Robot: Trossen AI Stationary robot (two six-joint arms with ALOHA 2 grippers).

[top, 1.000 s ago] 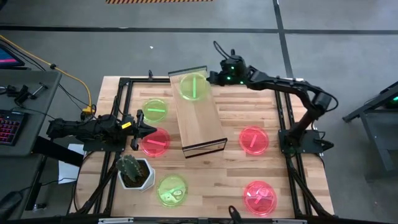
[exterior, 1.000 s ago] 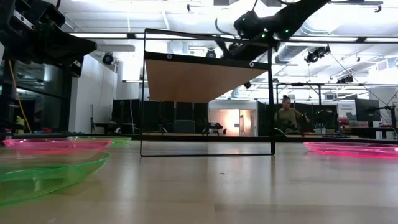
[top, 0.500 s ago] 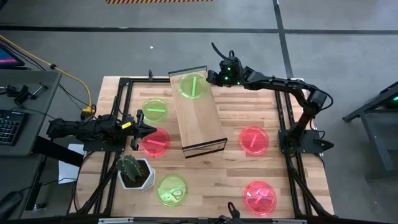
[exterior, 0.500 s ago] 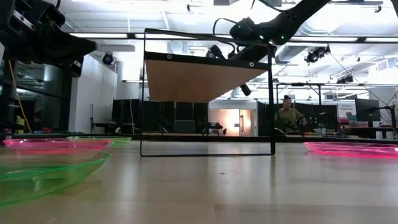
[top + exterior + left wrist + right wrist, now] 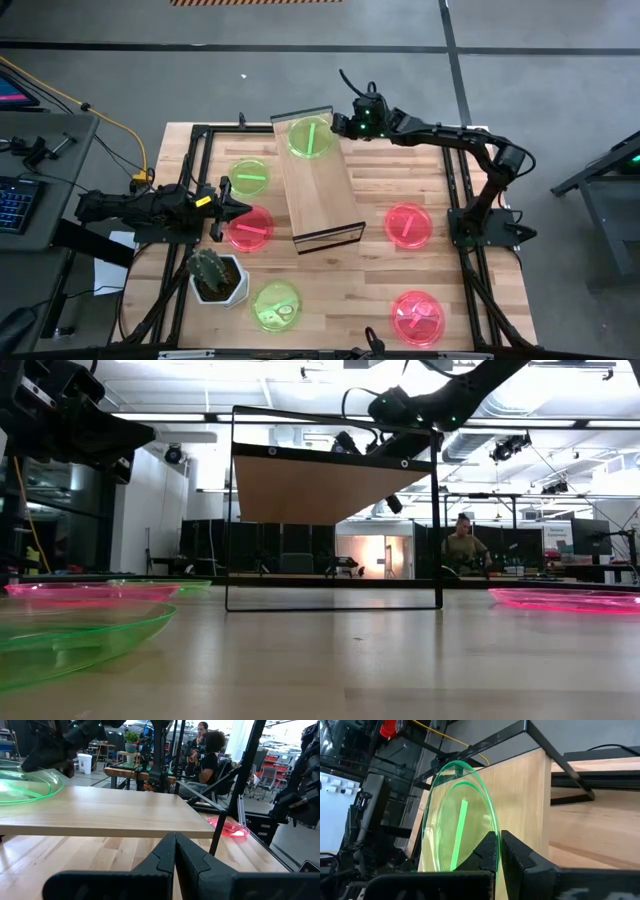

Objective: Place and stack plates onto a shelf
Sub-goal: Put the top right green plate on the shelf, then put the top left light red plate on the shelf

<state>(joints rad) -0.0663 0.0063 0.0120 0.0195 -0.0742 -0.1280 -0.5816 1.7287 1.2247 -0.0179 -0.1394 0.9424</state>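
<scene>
The shelf (image 5: pixel 322 185) is a light-wood plank in a dark frame, standing mid-table. One green plate (image 5: pixel 310 138) sits on its far end, also visible in the left wrist view (image 5: pixel 25 779). My right gripper (image 5: pixel 340 124) is at that plate's right rim, shut on it. Another green plate (image 5: pixel 250 178) and a pink plate (image 5: pixel 250 229) lie flat on the table left of the shelf. My left gripper (image 5: pixel 236 210) hovers shut above the table beside the pink one, touching nothing. A third green plate (image 5: pixel 275 305) and two pink plates (image 5: pixel 408 224) (image 5: pixel 418 316) lie on the tabletop. My right gripper pinches the green plate's rim (image 5: pixel 492 831) on the side toward the table's right, between its two fingers. The fingers come from the table's right, slanting slightly down. The plate rests on the far end of the shelf's top (image 5: pixel 520 795).
A cactus in a white pot (image 5: pixel 215 276) stands near the table's near-left corner, next to my left arm. Dark frame rails run along the table's left and right edges. People sit in the room beyond the table (image 5: pixel 462 545). Bare wood lies between the shelf and the right-hand pink plates.
My right gripper has shifted a little toward the table's left, staying shut on the green plate at the shelf's far end. The left arm and the other plates have kept still.
</scene>
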